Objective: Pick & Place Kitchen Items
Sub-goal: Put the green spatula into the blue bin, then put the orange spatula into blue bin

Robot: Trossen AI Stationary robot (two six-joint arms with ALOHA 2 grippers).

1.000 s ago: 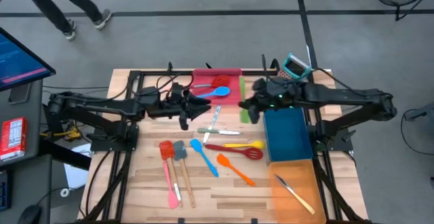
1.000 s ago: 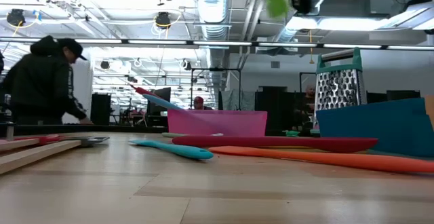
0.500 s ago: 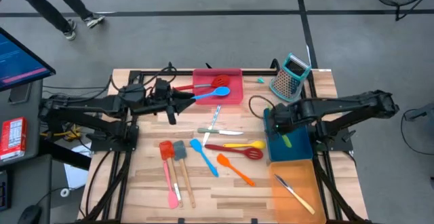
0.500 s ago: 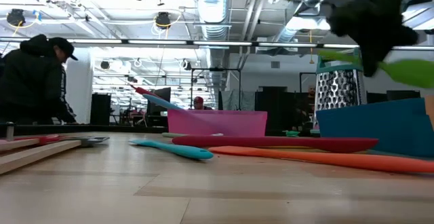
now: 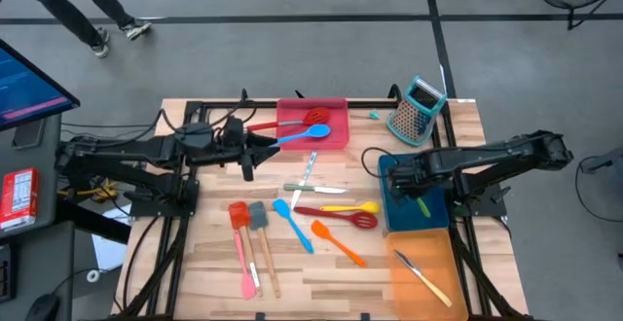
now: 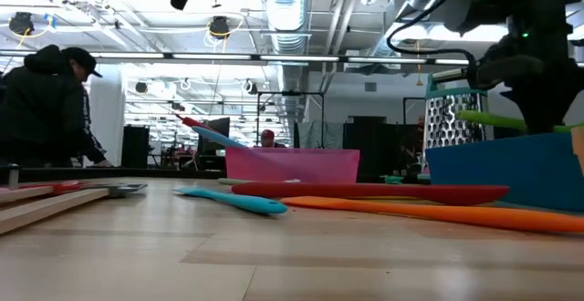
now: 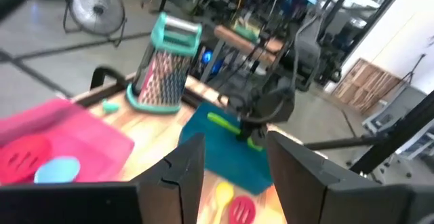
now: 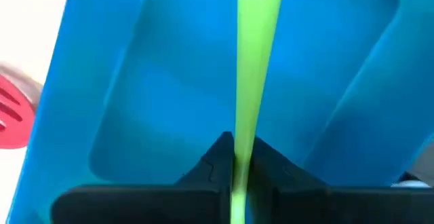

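Note:
My right gripper (image 5: 414,181) hangs over the blue tray (image 5: 399,220) at the table's right, pointing down and shut on a slim green utensil (image 5: 422,205). The low view shows the green utensil (image 6: 491,119) just above the blue tray's wall (image 6: 493,169). My left gripper (image 5: 255,149) hovers left of the red tray (image 5: 336,138), pointing toward the table's right. Its fingers (image 7: 182,176) stand open with nothing between them. Loose utensils lie on the wood at mid-table: a red slotted turner (image 5: 341,216), a yellow spoon (image 5: 352,206), a blue spoon (image 5: 292,224) and an orange spatula (image 5: 336,241). My right gripper pinches the green utensil's narrow part (image 8: 243,149) between its two fingers, coming from above with the fingers across it. The utensil sticks out past the fingertips (image 8: 215,157), nearly level, over the blue tray's floor and clear of it.
The red tray holds a red turner (image 5: 313,117) and a blue spoon (image 5: 310,132). An orange tray (image 5: 404,274) at the near right holds a silver knife (image 5: 421,276). A teal-topped grater (image 5: 417,109) stands at the far right. Pink and grey spatulas (image 5: 248,245) lie near left. A person stands beyond the table.
My right gripper has swung from the table's far side near the red tray toward the near right, come down over the blue tray and tipped to point down, carrying the green utensil. My left gripper has drawn back toward the table's left edge.

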